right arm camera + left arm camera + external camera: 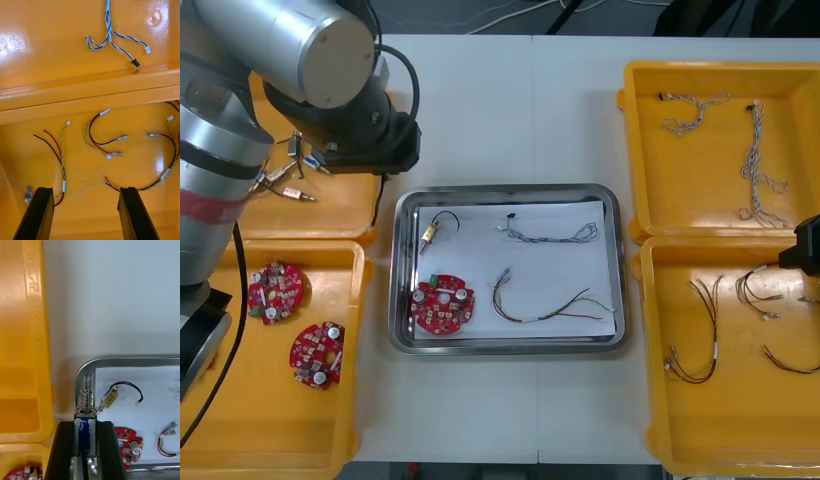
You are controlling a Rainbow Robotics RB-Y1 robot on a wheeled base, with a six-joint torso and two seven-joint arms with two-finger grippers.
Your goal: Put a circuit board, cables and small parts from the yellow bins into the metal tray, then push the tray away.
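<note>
While the right gripper [85, 191] hangs spread over cables [98, 141], the left gripper [85, 425] pinches a small metal part [86, 397] above the far-left corner of the metal tray [83, 370].

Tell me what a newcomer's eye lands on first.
The metal tray in the middle of the table, white inside, holds a red circuit board and cables. The left gripper is shut on a small metal part above the tray's corner, while the right gripper hangs open over red and yellow cables in a yellow bin.
</note>
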